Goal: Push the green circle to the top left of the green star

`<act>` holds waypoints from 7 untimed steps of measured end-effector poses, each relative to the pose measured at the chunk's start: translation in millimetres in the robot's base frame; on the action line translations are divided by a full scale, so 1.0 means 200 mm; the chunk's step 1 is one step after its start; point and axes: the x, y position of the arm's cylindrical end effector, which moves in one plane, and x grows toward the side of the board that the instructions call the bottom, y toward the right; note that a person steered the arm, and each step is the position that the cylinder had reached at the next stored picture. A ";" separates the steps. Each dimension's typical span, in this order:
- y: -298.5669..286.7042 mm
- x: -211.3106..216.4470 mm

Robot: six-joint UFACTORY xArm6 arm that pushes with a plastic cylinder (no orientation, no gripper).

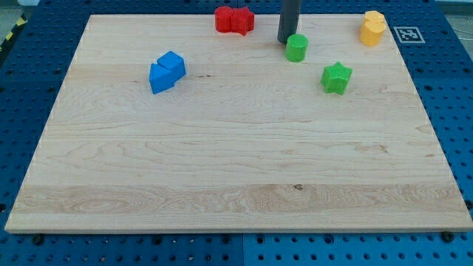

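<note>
The green circle (296, 47) stands near the view's top, right of the middle. The green star (336, 77) lies below it and to its right, a small gap apart. My tip (286, 40) comes down from the view's top edge as a dark rod and stands just to the upper left of the green circle, touching it or nearly so.
Two red blocks (233, 20) sit side by side at the view's top, left of the rod. Two yellow blocks (372, 28) sit at the top right corner. Two blue blocks (167, 72) lie together at the left. The wooden board (236, 170) rests on a blue pegboard.
</note>
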 end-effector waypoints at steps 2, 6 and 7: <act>0.01 0.14; 0.22 0.24; 0.33 0.28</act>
